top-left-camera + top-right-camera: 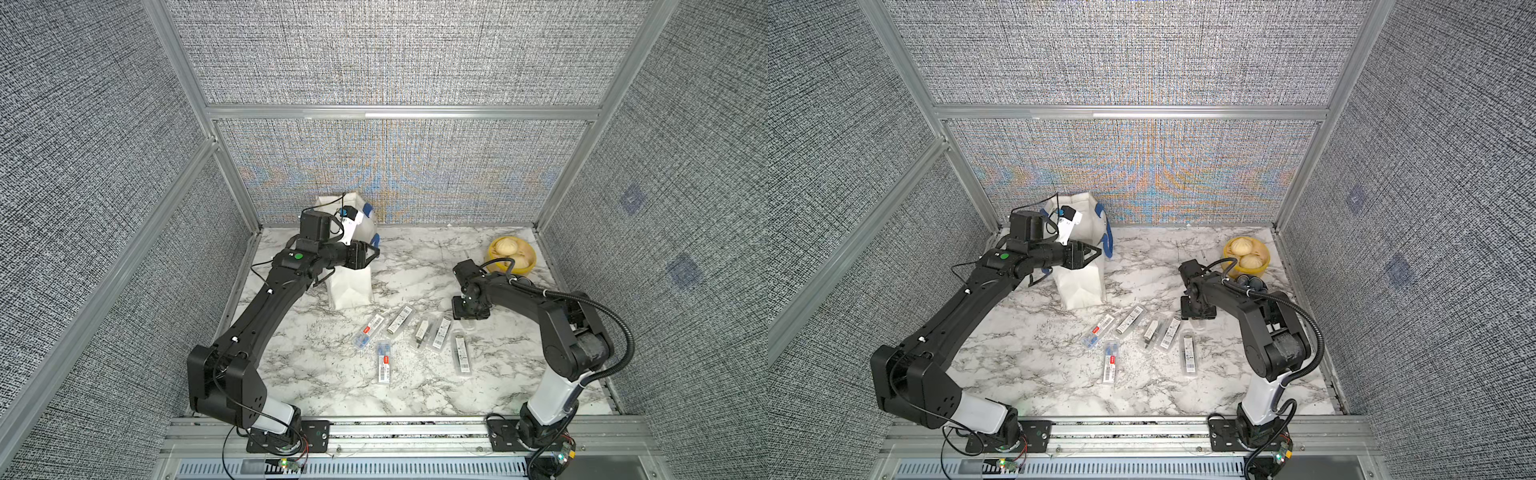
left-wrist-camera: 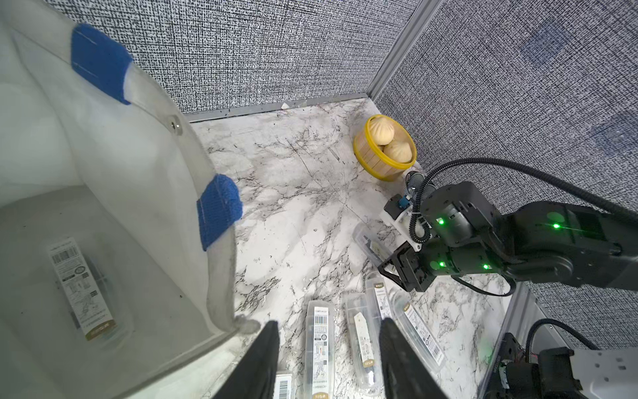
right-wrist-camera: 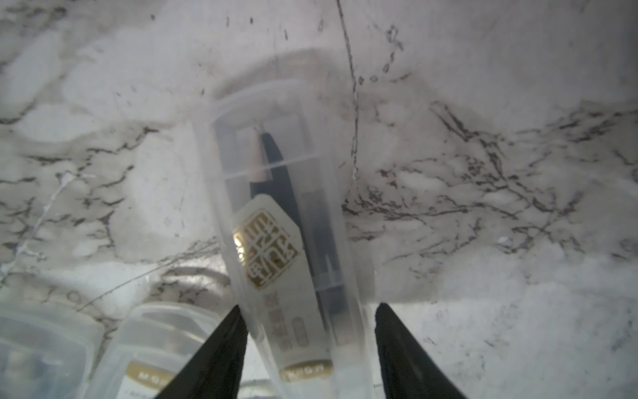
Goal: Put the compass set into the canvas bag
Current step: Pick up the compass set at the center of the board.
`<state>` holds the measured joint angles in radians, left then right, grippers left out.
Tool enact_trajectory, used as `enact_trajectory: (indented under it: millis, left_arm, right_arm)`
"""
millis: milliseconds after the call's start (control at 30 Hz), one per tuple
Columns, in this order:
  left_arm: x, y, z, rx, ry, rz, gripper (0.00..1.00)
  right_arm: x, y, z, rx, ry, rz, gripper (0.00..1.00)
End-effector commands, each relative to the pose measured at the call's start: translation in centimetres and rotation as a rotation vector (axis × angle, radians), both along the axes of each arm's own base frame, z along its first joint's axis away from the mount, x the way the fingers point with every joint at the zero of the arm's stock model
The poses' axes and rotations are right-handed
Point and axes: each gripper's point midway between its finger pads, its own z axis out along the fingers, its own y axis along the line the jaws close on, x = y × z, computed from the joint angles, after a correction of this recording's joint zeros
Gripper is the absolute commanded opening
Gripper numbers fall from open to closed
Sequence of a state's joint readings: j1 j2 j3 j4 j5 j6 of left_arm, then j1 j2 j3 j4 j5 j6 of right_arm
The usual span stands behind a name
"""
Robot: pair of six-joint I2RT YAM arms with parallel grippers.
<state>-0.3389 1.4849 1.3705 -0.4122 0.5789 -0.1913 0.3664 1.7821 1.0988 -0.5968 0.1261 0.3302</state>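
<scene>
In both top views the canvas bag stands upright on the surface, six compass sets loose nearby. Left wrist: we see one set inside; left end effector apart, empty. Right wrist: right end effector straddles another set; we cannot tell if clamped.

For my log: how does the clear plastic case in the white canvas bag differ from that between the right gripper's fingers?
Bagged case lies inside the canvas bag; straddled case lies on the marble table. Bagged case shows a barcode; straddled case shows a gold emblem. Both clear.
</scene>
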Motion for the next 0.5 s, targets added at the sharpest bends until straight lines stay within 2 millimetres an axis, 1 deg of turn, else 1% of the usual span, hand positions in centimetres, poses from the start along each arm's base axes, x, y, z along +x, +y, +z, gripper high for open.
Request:
enact_trajectory:
  millis: [0,133,233,333,467]
  left_arm:
    - [-0.1,-0.3,0.2,-0.007,-0.002,-0.018,0.49]
    - [-0.2,-0.3,0.5,-0.013,-0.007,-0.022,0.50]
    - [-0.2,-0.2,0.6,-0.010,-0.015,-0.018,0.50]
    - [-0.3,-0.2,0.7,-0.013,-0.016,-0.019,0.50]
    - [-0.3,-0.4,0.8,-0.023,-0.012,-0.023,0.50]
  right_arm:
    - [-1.2,-0.4,-0.3,-0.012,0.030,0.003,0.60]
    - [-1.6,-0.4,-1.1,-0.008,0.042,0.003,0.60]
    - [-1.4,-0.2,-1.4,0.002,0.035,0.008,0.56]
    - [-0.8,0.2,-1.6,0.017,0.018,0.023,0.51]
    - [0.2,0.6,-1.6,0.023,0.000,0.035,0.51]
